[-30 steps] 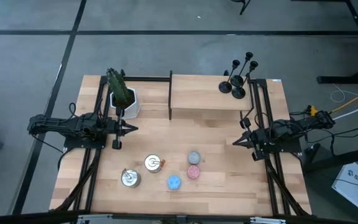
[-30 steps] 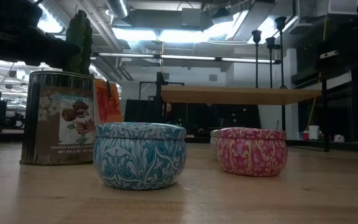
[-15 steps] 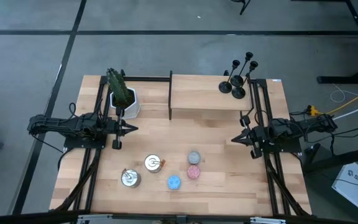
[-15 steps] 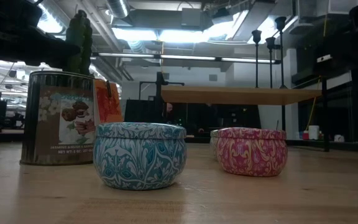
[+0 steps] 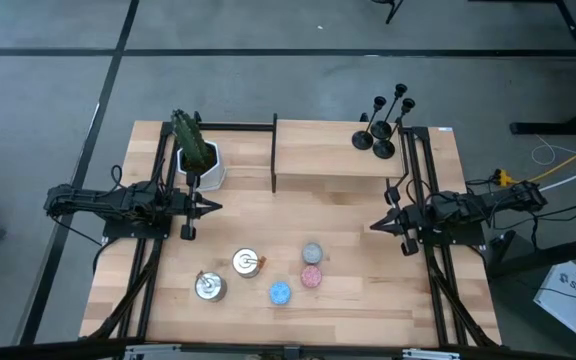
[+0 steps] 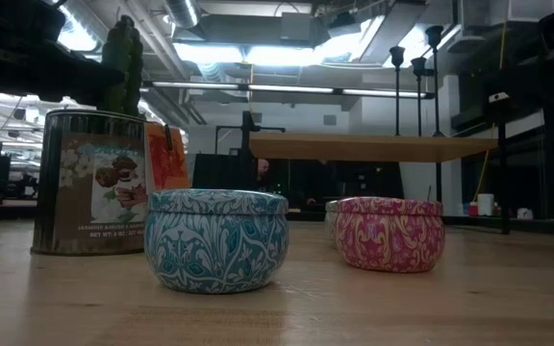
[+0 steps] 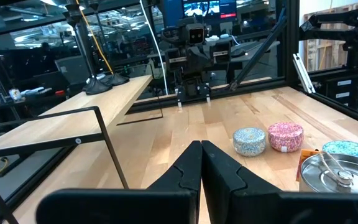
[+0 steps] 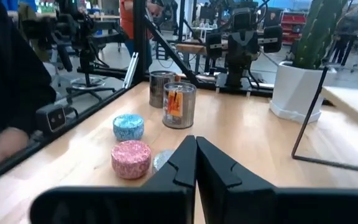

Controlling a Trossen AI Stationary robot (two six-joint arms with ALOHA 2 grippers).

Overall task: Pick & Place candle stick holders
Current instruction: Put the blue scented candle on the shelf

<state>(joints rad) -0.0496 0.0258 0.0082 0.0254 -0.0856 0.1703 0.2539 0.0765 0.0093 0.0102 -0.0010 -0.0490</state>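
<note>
Three black candle stick holders (image 5: pixel 380 128) stand upright on their round bases at the far right corner of a raised wooden shelf (image 5: pixel 328 155). Their stems also show in the low view (image 6: pixel 418 91) and in the left wrist view (image 7: pixel 95 78). My left gripper (image 5: pixel 218 208) (image 7: pixel 201 144) hovers level over the table's left middle, shut, with nothing in it. My right gripper (image 5: pixel 372 225) (image 8: pixel 196 138) hovers level over the right middle, also shut with nothing in it. The two point at each other, and both are well short of the holders.
A cactus in a white pot (image 5: pixel 196 158) stands at the far left. Two silver tins (image 5: pixel 247 262) (image 5: pixel 209 287) and blue (image 5: pixel 280 293), pink (image 5: pixel 311 276) and grey (image 5: pixel 312 253) candles sit toward the near edge. A person's dark sleeve (image 8: pixel 11 74) shows beside the table.
</note>
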